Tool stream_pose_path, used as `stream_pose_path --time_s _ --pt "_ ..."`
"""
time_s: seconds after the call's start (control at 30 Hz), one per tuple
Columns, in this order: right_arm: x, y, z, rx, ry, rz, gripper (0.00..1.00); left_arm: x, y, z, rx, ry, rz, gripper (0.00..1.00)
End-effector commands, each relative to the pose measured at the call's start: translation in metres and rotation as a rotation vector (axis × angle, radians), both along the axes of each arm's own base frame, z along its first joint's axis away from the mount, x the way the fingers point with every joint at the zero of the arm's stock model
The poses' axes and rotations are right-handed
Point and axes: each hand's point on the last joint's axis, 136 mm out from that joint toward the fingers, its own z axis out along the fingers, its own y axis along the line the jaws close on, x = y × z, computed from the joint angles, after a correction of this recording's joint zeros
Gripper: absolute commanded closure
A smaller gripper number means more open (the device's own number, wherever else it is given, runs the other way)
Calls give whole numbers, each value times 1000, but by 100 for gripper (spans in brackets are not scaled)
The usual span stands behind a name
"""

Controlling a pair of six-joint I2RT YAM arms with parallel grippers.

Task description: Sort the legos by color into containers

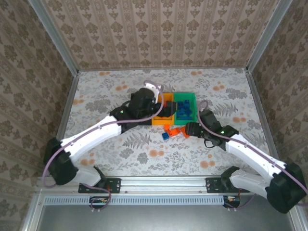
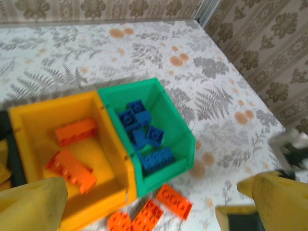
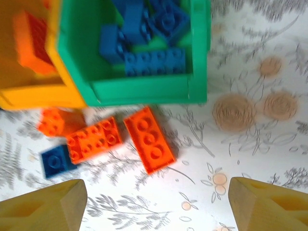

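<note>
The yellow-orange bin [image 2: 115, 168] holds two red-orange legos [image 2: 76, 131]. Joined to its right, the green bin [image 2: 179, 126] holds several blue legos [image 2: 156, 159]. My left gripper [image 1: 166, 113] hovers over the yellow bin's near edge, its yellow fingers [image 2: 33, 204] wide open and empty. Three red-orange legos [image 3: 149, 139] and one blue lego [image 3: 55, 161] lie on the table just in front of the bins [image 1: 185, 100]. My right gripper [image 3: 156, 207] is open above the table, just short of these loose bricks [image 1: 173, 131], with nothing between its fingers [image 3: 269, 204]. The left arm covers the black bin in the top view.
The patterned tablecloth [image 1: 226, 96] is walled in by wallpapered panels with metal corner posts [image 1: 255, 62]. Open table lies to the right of the green bin [image 3: 240, 110] and to the left of the arms [image 1: 96, 96].
</note>
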Motion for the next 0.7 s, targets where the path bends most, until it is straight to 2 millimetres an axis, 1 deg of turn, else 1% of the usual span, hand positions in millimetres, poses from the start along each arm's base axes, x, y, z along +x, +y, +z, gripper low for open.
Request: stream_pose_path --time_s 0.0,0.1,0.17,0.27,0.3,0.47,0.67 --pt "-2 11 -24 -40 53 64 22 -18 29 -31 46 49 64 0" --pt "3 12 -41 -110 90 77 25 -34 54 -50 58 81 103 0" --pt "9 11 -47 -152 94 83 26 -40 71 -62 72 102 137 0" --pt "18 12 -52 -195 97 86 29 -49 89 -74 83 125 173 0" --pt "20 12 -58 -213 115 91 30 -52 95 -78 85 133 185 0" --pt "28 22 -65 -238 125 130 31 -57 112 -86 82 148 224 0" --pt "30 36 -71 -259 146 182 31 -58 118 -91 84 158 238 0"
